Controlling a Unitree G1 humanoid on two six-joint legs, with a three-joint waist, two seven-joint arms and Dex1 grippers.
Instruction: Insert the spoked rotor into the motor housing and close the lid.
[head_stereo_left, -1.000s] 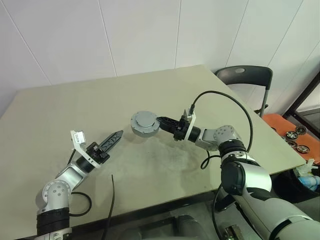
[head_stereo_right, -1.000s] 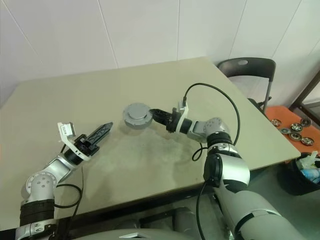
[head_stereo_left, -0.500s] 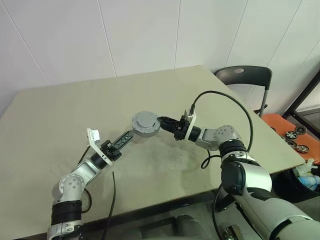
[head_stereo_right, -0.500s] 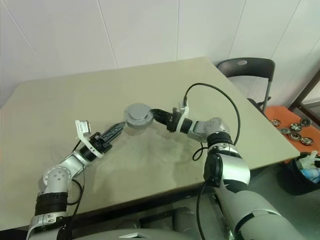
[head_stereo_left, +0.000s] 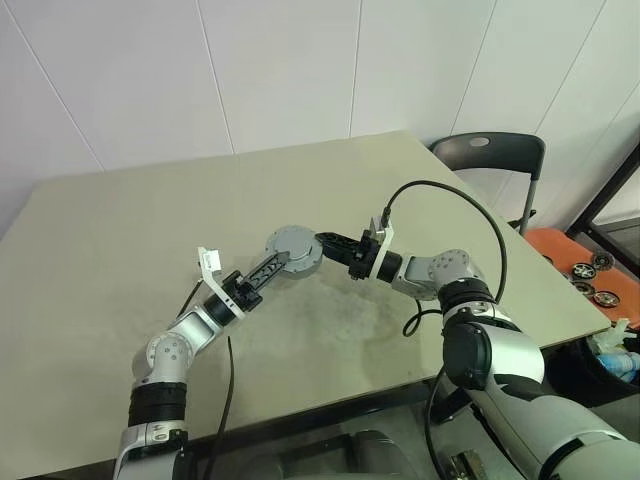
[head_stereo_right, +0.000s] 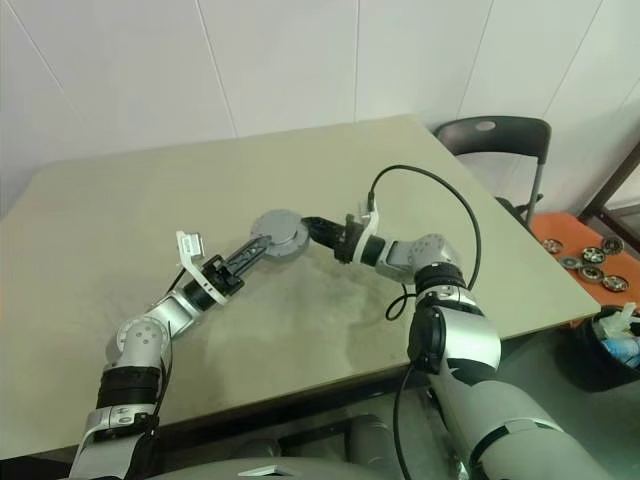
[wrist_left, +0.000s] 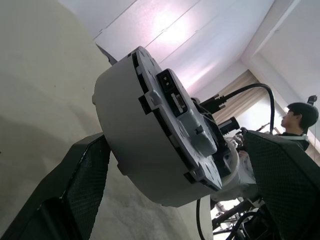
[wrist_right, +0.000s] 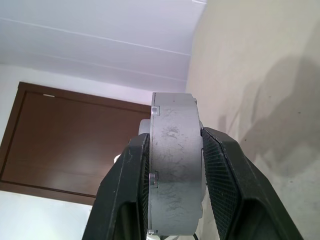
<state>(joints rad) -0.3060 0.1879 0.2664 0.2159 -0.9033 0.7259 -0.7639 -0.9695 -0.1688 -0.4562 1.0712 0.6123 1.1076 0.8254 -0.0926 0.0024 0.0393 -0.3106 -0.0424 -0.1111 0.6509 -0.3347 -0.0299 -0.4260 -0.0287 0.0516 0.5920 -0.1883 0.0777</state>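
Grey metal motor housing (head_stereo_left: 293, 251): short round cup with a flat face, held above the middle of the tan table (head_stereo_left: 120, 230). Right gripper (wrist_right: 175, 165) clamps its rim, one black finger (wrist_right: 227, 185) pressed against each flat side. Left gripper (wrist_left: 170, 170) is spread wide, its mesh-textured fingers (wrist_left: 87, 180) above and below the housing's left rim; contact cannot be told.

Grey motor housing (head_stereo_left: 293, 248), black mesh-textured end effector fingers (wrist_right: 227, 186), beige table (head_stereo_left: 120, 230).

Bright, even indoor light; soft shadows on the table (head_stereo_left: 120, 230); ceiling glare.
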